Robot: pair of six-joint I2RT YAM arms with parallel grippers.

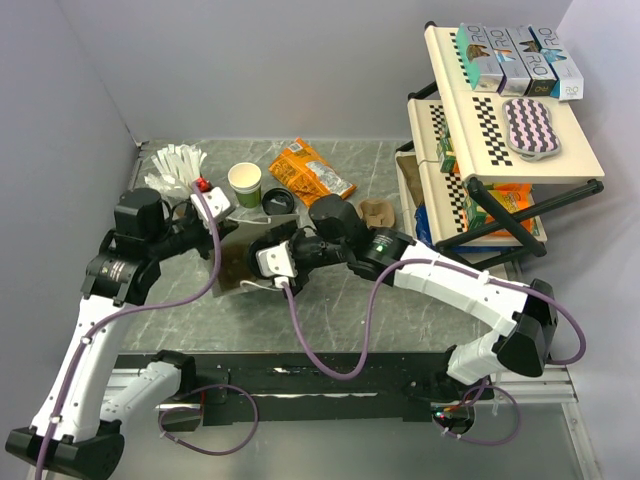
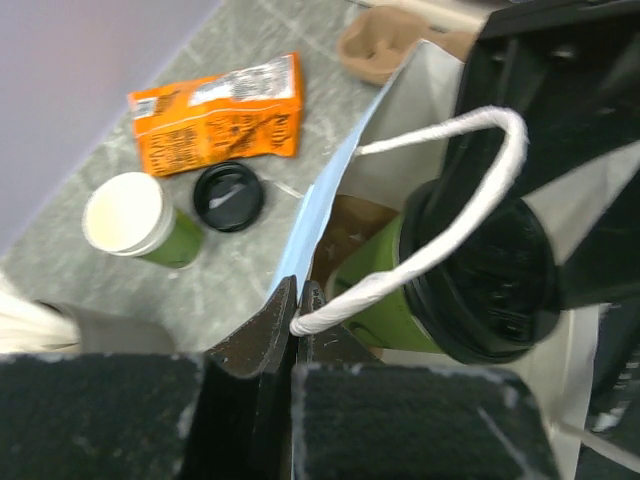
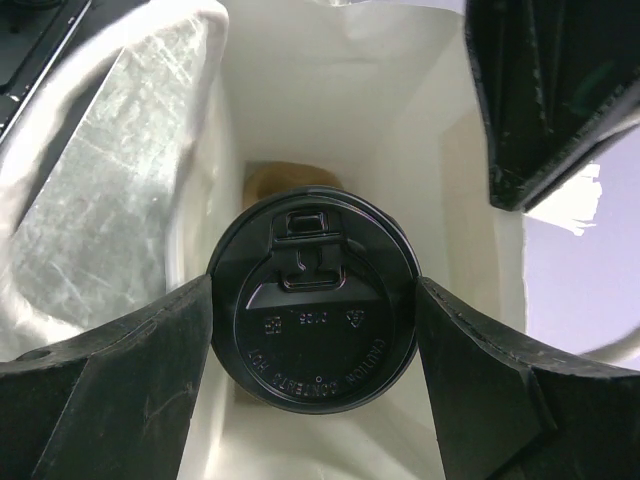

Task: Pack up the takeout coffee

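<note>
The takeout coffee (image 3: 313, 300), a green-and-white cup with a black lid, hangs inside the open white paper bag (image 3: 330, 100). My right gripper (image 3: 313, 312) is shut on it, one finger at each side of the lid. In the left wrist view the cup (image 2: 385, 300) shows inside the bag mouth, behind the white cord handle (image 2: 450, 230). My left gripper (image 2: 297, 300) is shut on the bag's rim (image 2: 320, 200) at the base of that handle. From above, the bag (image 1: 238, 262) is held by the left gripper (image 1: 212, 212), and the right gripper (image 1: 272, 262) reaches into its mouth.
A lidless white-and-green cup (image 1: 245, 183), a loose black lid (image 2: 229, 196) and an orange snack packet (image 1: 310, 172) lie behind the bag. A grey cup of white sticks (image 1: 178, 165) stands far left. A brown cup carrier (image 1: 378, 212) and a stocked rack (image 1: 480, 140) are on the right.
</note>
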